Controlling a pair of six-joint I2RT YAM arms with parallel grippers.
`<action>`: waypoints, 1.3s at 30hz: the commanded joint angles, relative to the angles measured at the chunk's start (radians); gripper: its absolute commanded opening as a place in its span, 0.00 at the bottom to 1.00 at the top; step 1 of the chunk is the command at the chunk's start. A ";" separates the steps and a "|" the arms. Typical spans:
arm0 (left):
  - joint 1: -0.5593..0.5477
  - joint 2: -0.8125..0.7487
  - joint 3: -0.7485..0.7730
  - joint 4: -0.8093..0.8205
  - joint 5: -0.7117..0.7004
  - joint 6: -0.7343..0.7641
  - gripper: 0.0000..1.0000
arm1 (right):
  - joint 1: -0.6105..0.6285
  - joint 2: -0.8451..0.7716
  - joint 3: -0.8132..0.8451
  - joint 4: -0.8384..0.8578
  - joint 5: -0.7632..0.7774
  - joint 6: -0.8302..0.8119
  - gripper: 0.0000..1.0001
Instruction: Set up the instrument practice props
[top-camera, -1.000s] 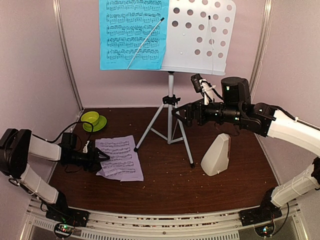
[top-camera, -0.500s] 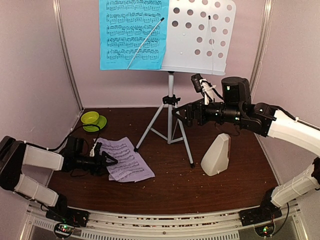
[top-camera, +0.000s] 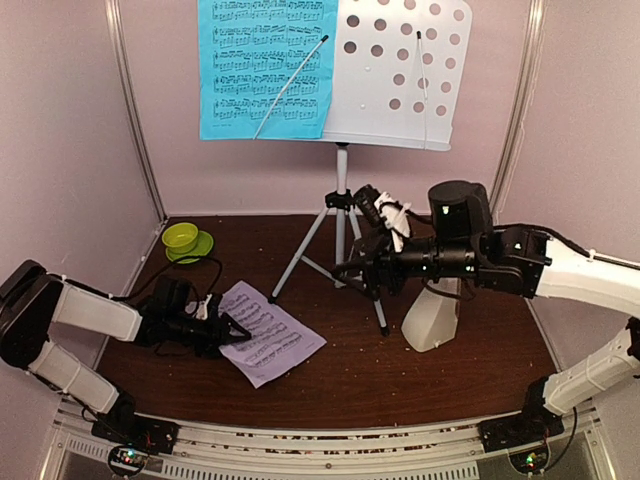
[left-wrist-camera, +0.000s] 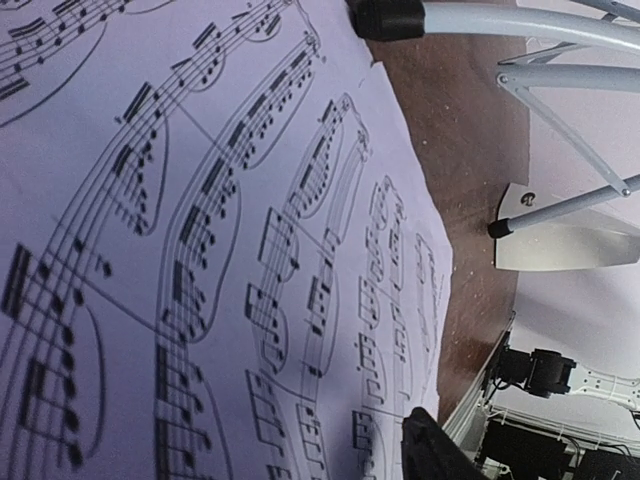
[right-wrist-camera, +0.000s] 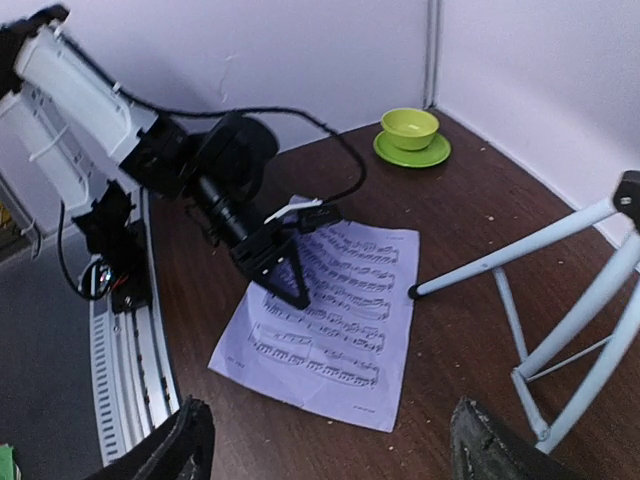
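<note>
The lilac sheet-music page (top-camera: 275, 338) lies on the brown table, front left, turned at an angle. My left gripper (top-camera: 226, 333) is closing on its left edge. In the left wrist view the page (left-wrist-camera: 230, 250) fills the left and middle of the frame, with one dark fingertip (left-wrist-camera: 432, 452) at the bottom. The right wrist view shows the page (right-wrist-camera: 335, 320) and the left gripper (right-wrist-camera: 285, 262) on it. My right gripper (top-camera: 350, 268) is open and empty beside the silver tripod (top-camera: 341, 215). The white perforated stand (top-camera: 400, 75) holds the cyan page (top-camera: 265, 65). The cream metronome (top-camera: 432, 318) stands behind my right arm.
A lime-green bowl (top-camera: 181, 235) on its saucer (top-camera: 200, 248) sits at the back left corner, also in the right wrist view (right-wrist-camera: 412, 128). Tripod legs (right-wrist-camera: 520, 262) spread over the table's middle. Lilac walls close in both sides. A metal rail (top-camera: 300, 445) runs along the front edge.
My left gripper has dragged the lilac page to the right and rotated it. My right gripper has dropped and moved left, closer to the tripod's legs.
</note>
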 joint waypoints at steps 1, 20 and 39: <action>-0.023 -0.017 0.029 0.059 -0.052 -0.054 0.47 | 0.104 0.038 -0.057 0.002 0.053 -0.124 0.80; -0.093 -0.507 0.038 -0.443 -0.099 0.129 0.09 | 0.094 -0.047 -0.164 0.048 0.129 0.002 0.84; -0.278 -0.735 0.263 -0.519 -0.016 0.494 0.00 | -0.101 -0.056 -0.235 0.275 -0.228 0.324 0.92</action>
